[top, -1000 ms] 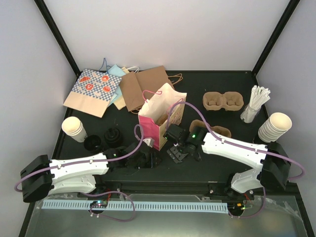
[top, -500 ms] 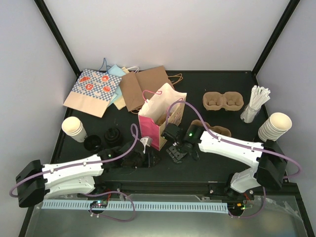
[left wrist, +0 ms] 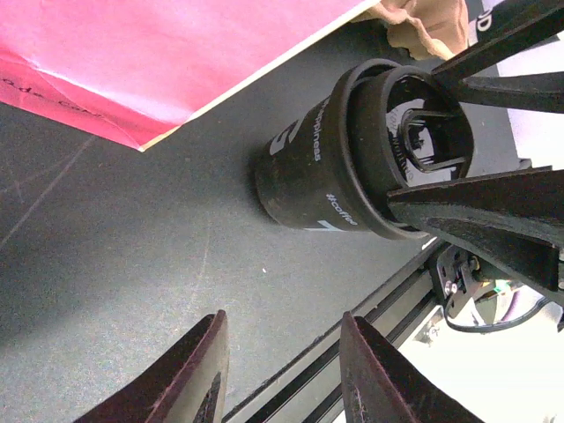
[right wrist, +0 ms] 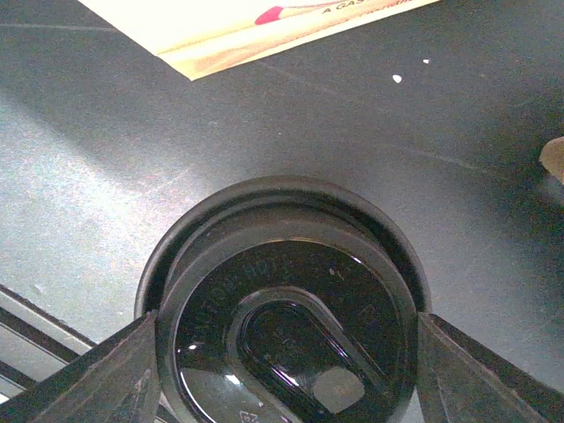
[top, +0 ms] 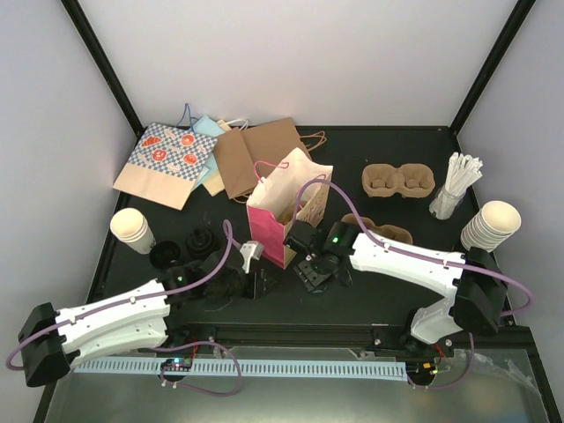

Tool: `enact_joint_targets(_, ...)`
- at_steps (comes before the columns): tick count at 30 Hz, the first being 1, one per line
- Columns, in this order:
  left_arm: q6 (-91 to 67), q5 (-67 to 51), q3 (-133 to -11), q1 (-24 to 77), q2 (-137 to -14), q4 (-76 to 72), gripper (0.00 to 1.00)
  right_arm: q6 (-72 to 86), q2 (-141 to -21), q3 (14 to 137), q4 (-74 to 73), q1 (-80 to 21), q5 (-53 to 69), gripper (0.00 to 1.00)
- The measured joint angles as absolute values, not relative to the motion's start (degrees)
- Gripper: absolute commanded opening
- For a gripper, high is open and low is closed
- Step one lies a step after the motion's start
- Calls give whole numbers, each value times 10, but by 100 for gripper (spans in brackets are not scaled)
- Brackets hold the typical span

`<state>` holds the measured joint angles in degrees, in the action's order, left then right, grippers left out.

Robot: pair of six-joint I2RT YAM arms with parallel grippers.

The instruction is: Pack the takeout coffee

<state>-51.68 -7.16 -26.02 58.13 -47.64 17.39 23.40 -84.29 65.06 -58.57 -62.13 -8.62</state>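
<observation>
**Takeout coffee cup** (left wrist: 304, 172), dark-walled with white lettering and capped by a black lid (right wrist: 264, 273). It stands upright on the tabletop near the middle of the near edge, between that edge and the pink paper bag (top: 280, 220). The right gripper (top: 315, 270) comes from above, its fingers (right wrist: 115, 374) spread wide at opposite sides of the lid. The left gripper (left wrist: 282, 326) hovers beside the cup and apart from it, jaws parted and empty.

Handling, as judged: a paper wall is light and yields under a hard squeeze. The glossy lid is stiffer but slippery, and may pop off if it alone bears the load. Whether the cup is filled cannot be told. A firmer hold lies just beneath the lid, on the rolled rim. Keep the cup upright.
</observation>
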Motion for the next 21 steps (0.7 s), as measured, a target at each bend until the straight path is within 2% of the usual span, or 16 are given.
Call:
enact_joint_targets(9,-487,-70,-260,568,-439,195,47,246,-831,659,-595,-627,-88,75)
enact_joint_targets(11,-486,-66,-260,566,-430,201,55,246,-820,661,-597,-627,-90,75)
enact_joint_targets(16,-480,-51,-261,561,-401,221,96,246,-800,665,-601,-627,-102,74)
enact_joint_targets(21,-465,-16,-290,553,-373,281,99,249,-779,665,-606,-627,-107,74)
